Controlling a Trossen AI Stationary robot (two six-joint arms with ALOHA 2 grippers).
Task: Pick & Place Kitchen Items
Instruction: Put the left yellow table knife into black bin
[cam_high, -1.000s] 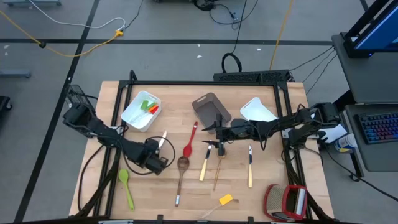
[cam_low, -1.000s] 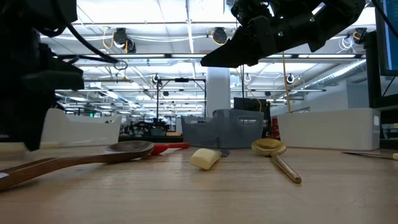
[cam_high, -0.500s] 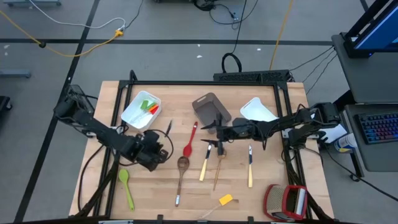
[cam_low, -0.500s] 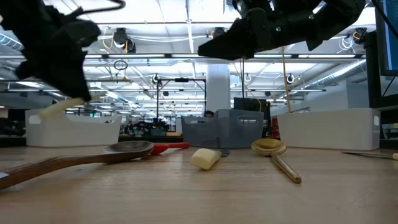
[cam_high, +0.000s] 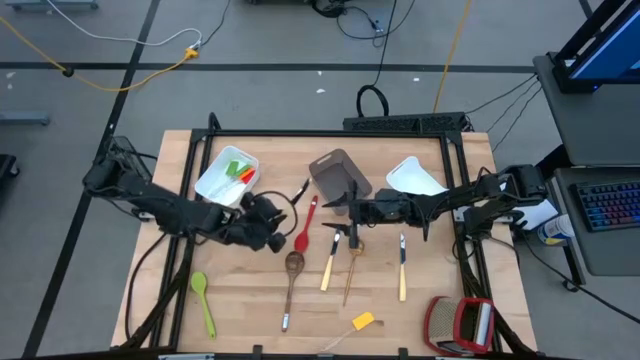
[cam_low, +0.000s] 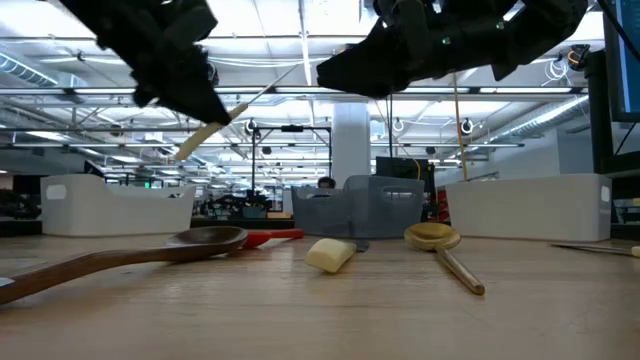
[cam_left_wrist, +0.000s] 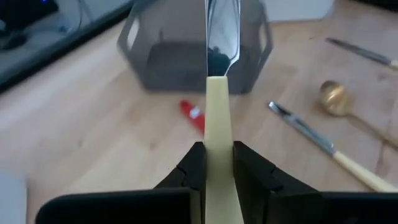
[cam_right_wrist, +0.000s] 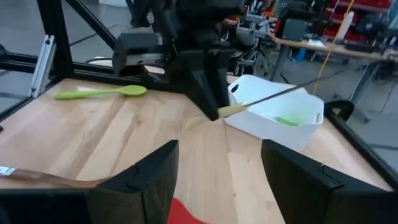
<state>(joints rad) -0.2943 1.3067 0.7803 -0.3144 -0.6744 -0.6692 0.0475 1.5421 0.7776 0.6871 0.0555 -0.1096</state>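
Note:
My left gripper (cam_high: 268, 222) is shut on a pale-handled knife (cam_high: 292, 198) and is raised above the table between the white bin (cam_high: 226, 180) and the grey bin (cam_high: 340, 175). The blade points toward the grey bin. My right gripper (cam_high: 352, 212) is open and empty, above the table just near of the grey bin. On the table lie a red spoon (cam_high: 305, 228), a brown wooden spoon (cam_high: 292, 275), a green spoon (cam_high: 203, 300), a gold spoon (cam_high: 352, 262), two more pale-handled knives (cam_high: 330, 262) (cam_high: 403, 268) and a small yellow piece (cam_high: 363, 321). My left gripper pinches the knife's pale handle (cam_left_wrist: 217, 124) between its two fingers (cam_left_wrist: 194, 163), one on each flat side. The knife lies across the fingers, its blade (cam_left_wrist: 221, 37) sticking out ahead. It is lifted clear of the table and tilted, blade end higher (cam_low: 270, 88).
The white bin at the far left holds green and red-orange utensils (cam_high: 238, 172). A second white bin (cam_high: 415, 178) stands at the far right. A bulky red-and-silver object (cam_high: 460, 325) sits at the near right corner. Bare wood lies between the green spoon and the wooden spoon.
My left gripper has risen and gone toward the table's right and far edges, toward the grey bin, still shut on the knife. It has turned, so the blade now points right and far and slants upward.

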